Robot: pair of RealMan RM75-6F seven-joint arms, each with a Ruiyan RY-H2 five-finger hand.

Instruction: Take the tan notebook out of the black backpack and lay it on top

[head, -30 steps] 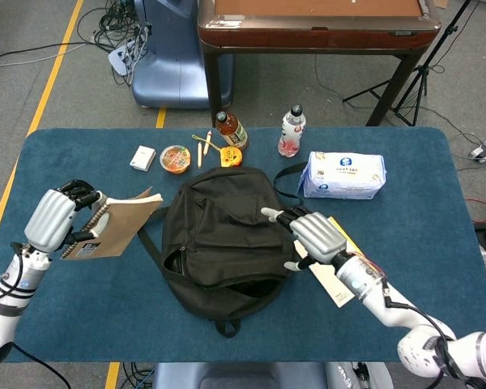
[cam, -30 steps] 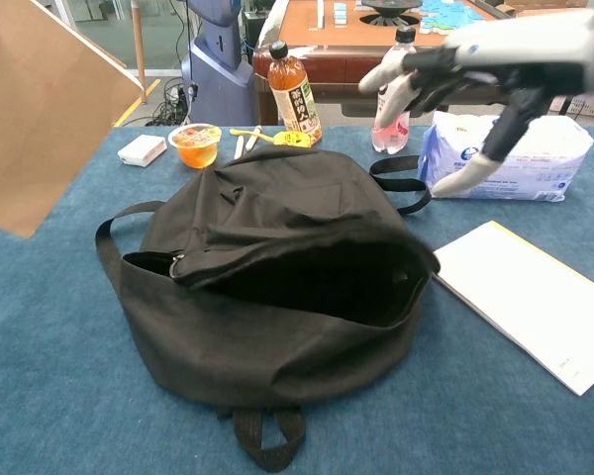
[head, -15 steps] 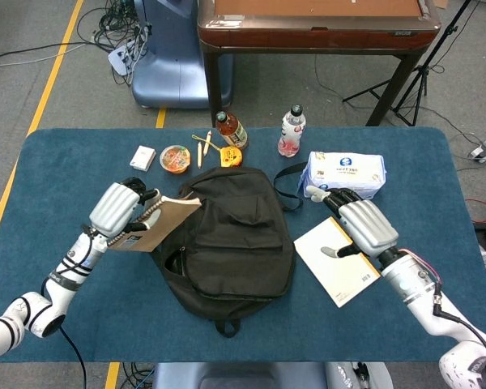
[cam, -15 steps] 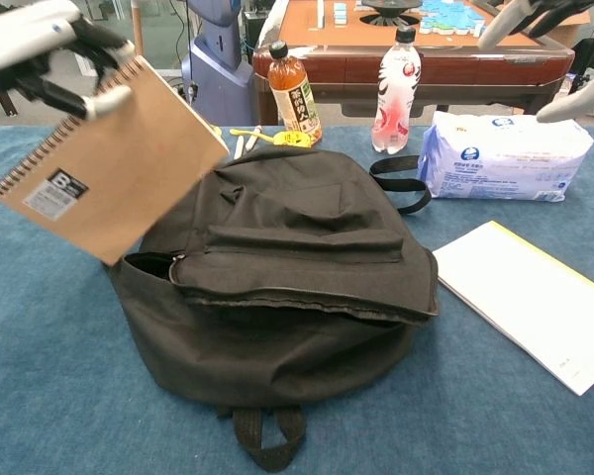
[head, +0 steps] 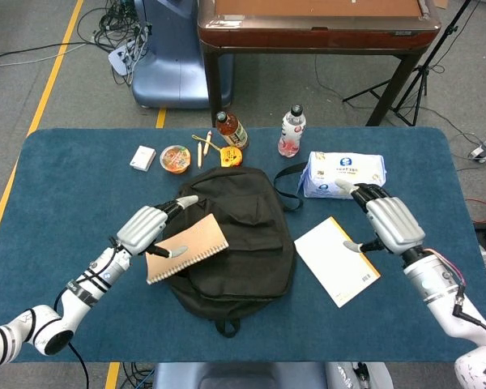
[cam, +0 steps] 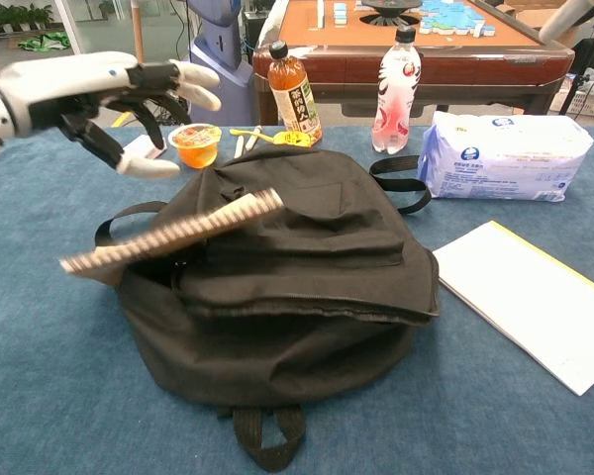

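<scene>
We find the black backpack (head: 231, 235) lying flat at the centre of the blue table (head: 57, 186), its strap loop toward the near edge. The tan notebook (head: 188, 249) lies across the backpack's left side, spiral edge toward the near edge of the table; in the chest view (cam: 173, 234) it appears edge-on and tilted, its outer end overhanging the pack. We cannot tell whether it rests fully on the fabric.

The left hand (head: 148, 228) is above the notebook's outer part with its fingers spread apart; in the chest view (cam: 99, 94) it sits clear of the cover and holds nothing. The right hand (head: 391, 224) is over the table to the right of the backpack, fingers apart, empty, between the white tissue pack (head: 343, 174) and a white booklet (head: 337, 261) that lies flat beside the backpack.

Along the far edge we note a brown tea bottle (head: 232, 130), a pink drink bottle (head: 291, 131), an orange cup (head: 176, 158) and a small white box (head: 142, 157).
</scene>
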